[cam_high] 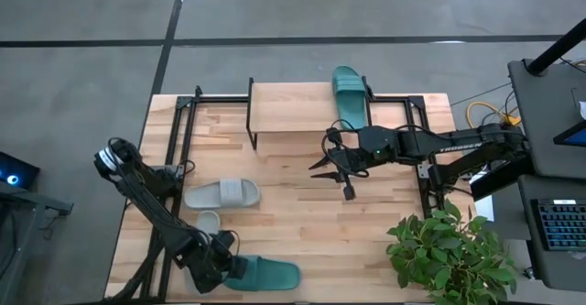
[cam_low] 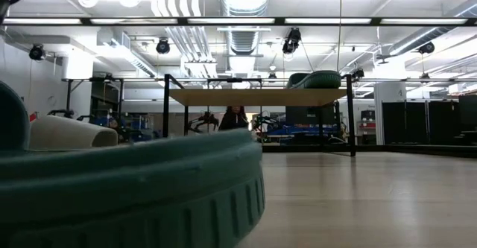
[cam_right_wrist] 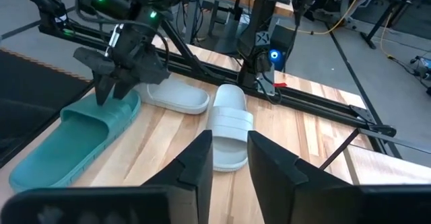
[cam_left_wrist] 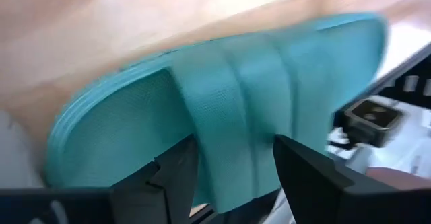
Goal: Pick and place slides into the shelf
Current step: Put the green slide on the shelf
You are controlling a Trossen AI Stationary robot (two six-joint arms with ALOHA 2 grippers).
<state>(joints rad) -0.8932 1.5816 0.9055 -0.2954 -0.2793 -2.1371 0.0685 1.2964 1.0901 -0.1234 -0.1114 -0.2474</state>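
At the near left corner of the table, the left gripper [cam_high: 222,266] has its two fingers set on either side of the ribbed strap of a teal sandal [cam_high: 267,274]; the wrist view shows the strap between the fingers [cam_left_wrist: 306,173], but whether they squeeze it I cannot tell. Over the middle of the table the right gripper [cam_high: 337,169] hangs with nothing between its fingers, which stand a little apart. One teal sandal [cam_high: 349,96] already lies on the right end of the shelf [cam_high: 293,108], so I judge the job about a quarter done. Three remain on the table: the teal one at the left gripper and two light grey sandals, one [cam_high: 222,193] lying flat nearby, the other [cam_high: 209,221] partly hidden by the left arm. Each sandal is open-toed with a wide ribbed strap and a ridged sole edge.
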